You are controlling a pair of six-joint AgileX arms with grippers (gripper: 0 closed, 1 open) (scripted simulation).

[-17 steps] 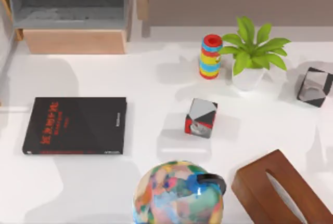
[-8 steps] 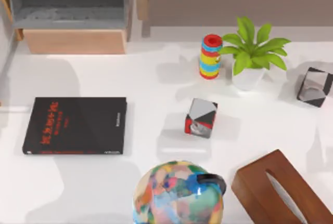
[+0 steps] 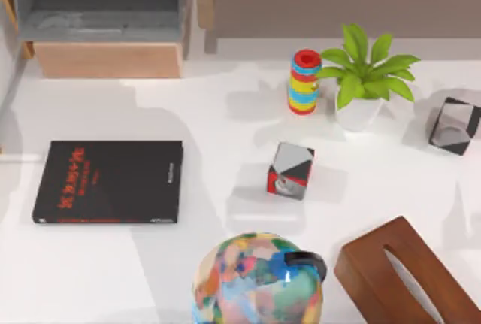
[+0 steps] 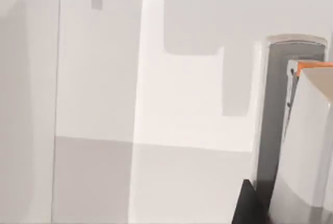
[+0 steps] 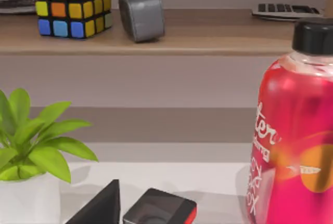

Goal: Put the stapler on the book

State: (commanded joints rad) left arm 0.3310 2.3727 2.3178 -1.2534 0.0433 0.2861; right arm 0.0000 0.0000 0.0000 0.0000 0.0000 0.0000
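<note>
The book (image 3: 109,181) lies flat on the white bench (image 3: 210,113) at the middle left of the top view. Its black cover faces up, with red characters near its left end and small white print along its right edge. Nothing rests on it.

To the right of the book, well apart from it, stands a red, grey and black cube (image 3: 290,171) near the centre of the frame. Above that cube, toward the upper middle, is a striped cylinder (image 3: 304,82) with a red top. Just beside the cylinder is a green plant (image 3: 364,68) in a white pot (image 3: 358,112). At the right edge sits a 2nd cube (image 3: 453,125) in grey and black. Along the lower edge are a many-coloured ball (image 3: 258,279) with a black cap (image 3: 304,262) and, to its right, a brown wooden box (image 3: 406,279) with a slot in its top.

At the upper left is a grey cabinet with a light wood front (image 3: 105,59), and a wooden shelf (image 3: 338,1) runs across the upper right.

The right wrist view looks along the bench at this shelf — on it are a puzzle cube (image 5: 72,7) and a grey block (image 5: 141,14). A red bottle (image 5: 296,130) stands close at the right of that picture.

The left wrist view shows pale surfaces and a grey panel (image 4: 273,115).

Whether the left pincer or the right pincer is apart or together — I cannot tell.
</note>
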